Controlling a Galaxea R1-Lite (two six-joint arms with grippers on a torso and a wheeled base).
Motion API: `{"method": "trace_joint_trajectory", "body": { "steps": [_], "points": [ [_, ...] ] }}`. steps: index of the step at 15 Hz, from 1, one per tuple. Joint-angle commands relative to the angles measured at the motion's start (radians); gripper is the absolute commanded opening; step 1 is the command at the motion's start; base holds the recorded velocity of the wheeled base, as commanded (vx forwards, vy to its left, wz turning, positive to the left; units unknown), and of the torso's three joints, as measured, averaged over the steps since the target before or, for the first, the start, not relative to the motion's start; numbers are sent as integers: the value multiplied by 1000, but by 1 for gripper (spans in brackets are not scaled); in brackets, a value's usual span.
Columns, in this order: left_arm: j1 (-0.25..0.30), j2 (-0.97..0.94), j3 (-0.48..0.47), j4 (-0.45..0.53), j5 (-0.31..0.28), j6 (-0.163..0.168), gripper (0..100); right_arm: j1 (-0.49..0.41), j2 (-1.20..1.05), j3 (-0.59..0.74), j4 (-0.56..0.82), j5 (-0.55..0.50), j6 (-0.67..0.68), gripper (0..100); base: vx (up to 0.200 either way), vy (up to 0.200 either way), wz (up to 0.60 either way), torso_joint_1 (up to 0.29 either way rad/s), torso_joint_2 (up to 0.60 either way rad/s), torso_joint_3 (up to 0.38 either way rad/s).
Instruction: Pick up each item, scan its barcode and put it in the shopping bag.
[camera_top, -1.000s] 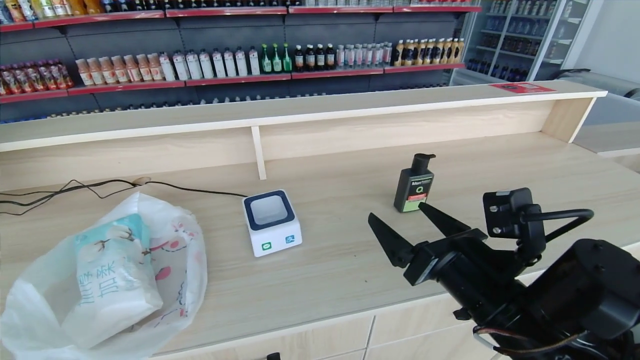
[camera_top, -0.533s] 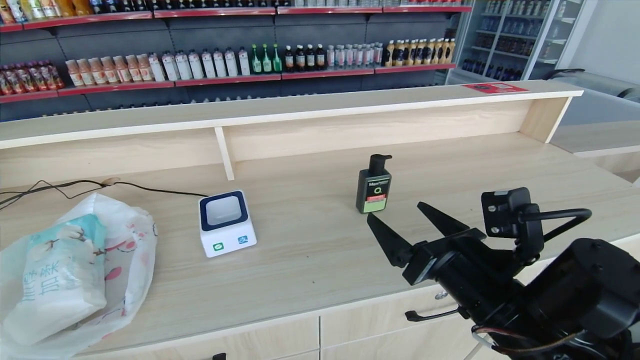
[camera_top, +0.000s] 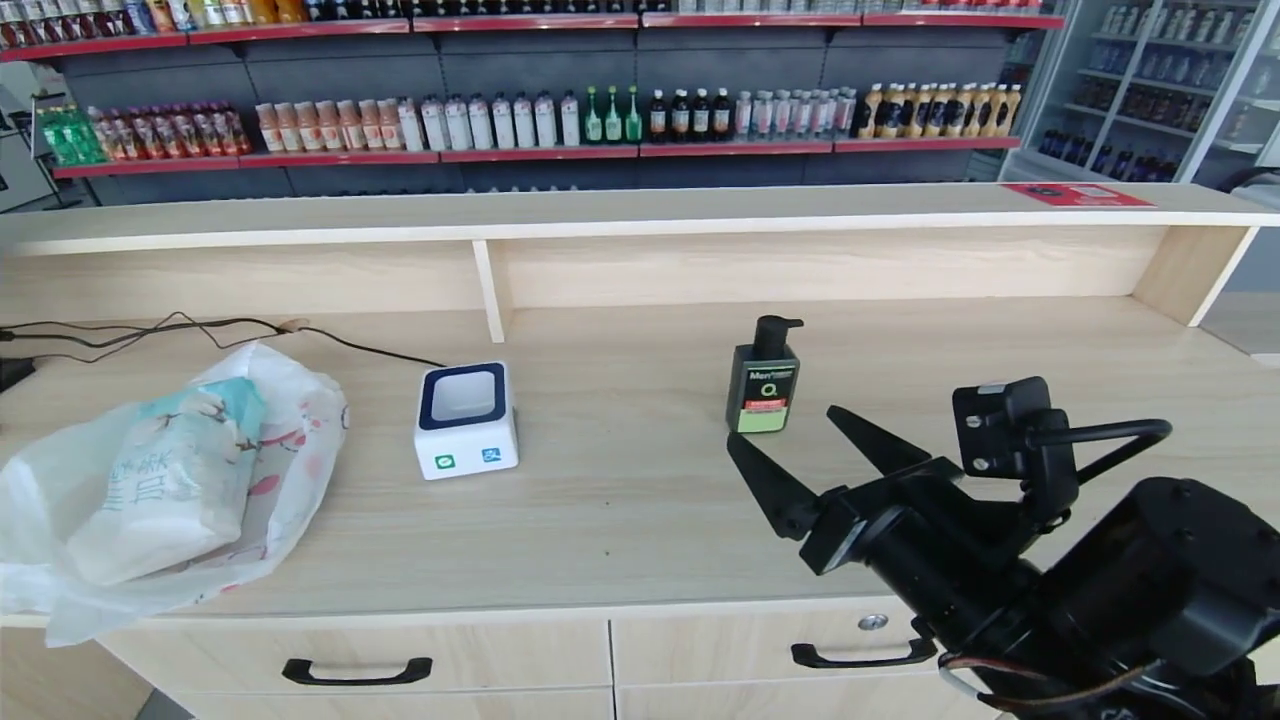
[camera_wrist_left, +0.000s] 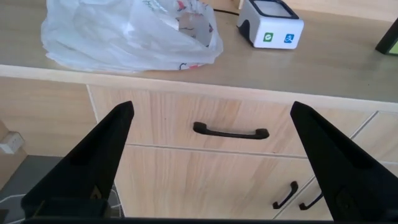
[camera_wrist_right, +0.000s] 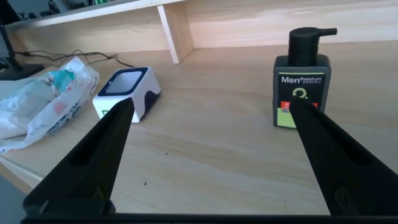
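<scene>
Counter (camera_top: 620, 500) with one pump bottle (camera_top: 764, 385), one scanner (camera_top: 466, 420), one shopping bag (camera_top: 170, 480)

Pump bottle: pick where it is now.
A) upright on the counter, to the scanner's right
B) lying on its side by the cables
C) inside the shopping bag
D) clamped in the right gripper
A: the pump bottle stands upright on the counter, right of the scanner, with nothing gripping it.

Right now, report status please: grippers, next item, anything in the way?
Left gripper open, low before the drawers. Right gripper open, short of the pump bottle. Bottle upright on the counter, untouched. Nothing between them.
</scene>
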Motion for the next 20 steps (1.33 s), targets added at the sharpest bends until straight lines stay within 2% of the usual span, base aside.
{"method": "trace_joint_trajectory", "body": {
  "steps": [1, 10, 11, 13, 16, 20],
  "points": [
    [0, 2, 0, 0, 1, 0, 100, 2, 12, -4, -2, -1, 1, 100, 0, -200, 0, -2, 2, 2],
    [0, 0, 0, 0, 0, 3, 100, 0, 135, -34, -2, -1, -2, 100, 0, 0, 0, 0, 0, 0],
    [0, 2, 0, 0, 0, 3, 100, -6, 146, -32, -2, -1, -2, 100, 200, 0, 0, -2, 2, 2],
    [0, 0, 0, -2, 0, 6, 100, -43, 175, -32, -2, -2, -7, 100, 200, 0, 0, -12, -2, 7],
    [-2, 0, 0, 0, 0, 7, 100, -69, 185, -35, -2, -2, -12, 100, 0, 0, 0, 0, 0, 0],
    [-2, 0, 0, 0, 0, 7, 100, -199, 213, -83, -2, -2, -10, 100, 0, 0, 0, 0, 0, 0]
  ]
}}
